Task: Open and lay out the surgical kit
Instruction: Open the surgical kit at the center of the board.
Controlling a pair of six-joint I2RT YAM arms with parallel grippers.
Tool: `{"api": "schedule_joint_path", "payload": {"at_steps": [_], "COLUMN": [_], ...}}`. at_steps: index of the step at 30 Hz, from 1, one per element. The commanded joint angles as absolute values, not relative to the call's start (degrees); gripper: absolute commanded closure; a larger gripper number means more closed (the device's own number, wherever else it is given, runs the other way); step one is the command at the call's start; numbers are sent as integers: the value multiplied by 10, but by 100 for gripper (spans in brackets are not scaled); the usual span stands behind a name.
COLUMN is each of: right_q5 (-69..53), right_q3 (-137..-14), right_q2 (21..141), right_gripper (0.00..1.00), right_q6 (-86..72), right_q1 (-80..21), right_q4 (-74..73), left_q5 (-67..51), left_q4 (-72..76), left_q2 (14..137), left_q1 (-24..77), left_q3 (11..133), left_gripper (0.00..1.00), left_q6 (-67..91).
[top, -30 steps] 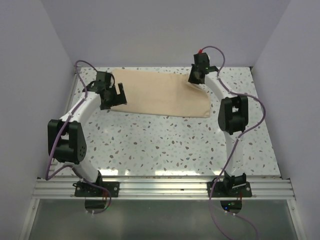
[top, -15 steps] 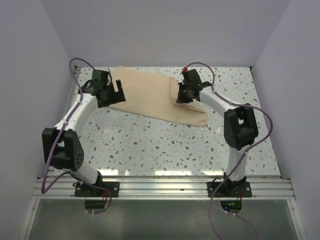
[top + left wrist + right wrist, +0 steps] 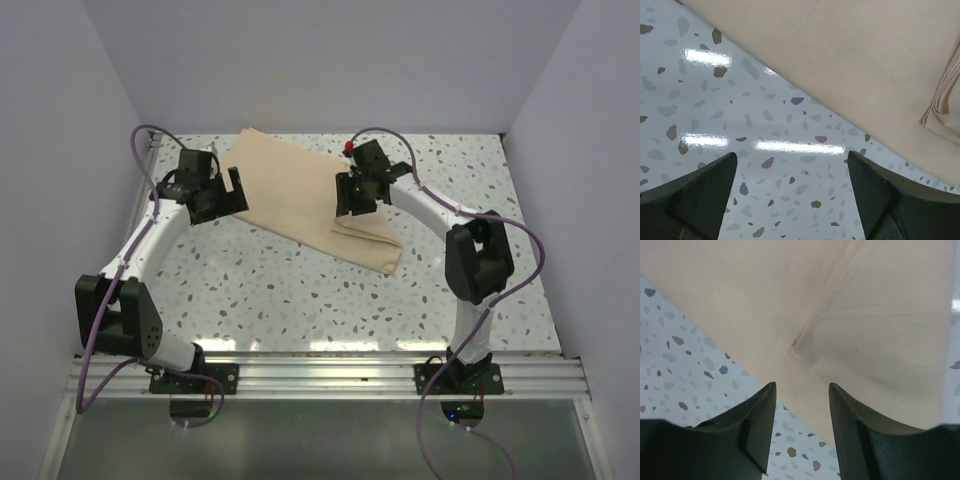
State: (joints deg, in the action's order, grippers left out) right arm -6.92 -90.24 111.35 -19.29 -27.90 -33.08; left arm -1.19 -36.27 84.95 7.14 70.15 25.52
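The surgical kit [image 3: 295, 190] shows as a folded beige cloth wrap lying slantwise on the speckled table, from the far left to the near right. My left gripper [image 3: 228, 190] stands open just off the cloth's left edge; in the left wrist view its jaws [image 3: 792, 170] are wide apart over bare table, with the cloth [image 3: 865, 65] beyond them. My right gripper [image 3: 350, 197] hovers over the right part of the wrap. Its jaws [image 3: 802, 400] are apart, nothing between them, above the cloth's near edge [image 3: 840, 315], where a crease runs.
The table [image 3: 300, 290] is white with grey and brown flecks. Pale walls close it in at the left, back and right. A metal rail [image 3: 320, 375] with both arm bases runs along the near edge. A layered fold of the cloth [image 3: 942, 100] shows at the right of the left wrist view.
The right gripper swung left and nearer, dragging the cloth's right end so the wrap now lies slantwise, then opened and let go. The left gripper drew slightly left and back, still open.
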Motion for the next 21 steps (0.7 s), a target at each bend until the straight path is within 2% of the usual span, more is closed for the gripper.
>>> {"api": "schedule_joint_path", "payload": {"at_steps": [1, 21], "right_q5": [-17, -2], "right_q3": [-960, -1018], "right_q2": [1120, 1206], "right_gripper": [50, 53], "right_q6": [-154, -143], "right_q1": [-274, -301], "right_q4": [-366, -391], "left_q5": [-6, -4], "left_q4": [-365, -354], "left_q2": [814, 786], "left_q1": [69, 69], "left_q3": [687, 631], "left_gripper": [4, 4], "left_q6": [259, 246]}}
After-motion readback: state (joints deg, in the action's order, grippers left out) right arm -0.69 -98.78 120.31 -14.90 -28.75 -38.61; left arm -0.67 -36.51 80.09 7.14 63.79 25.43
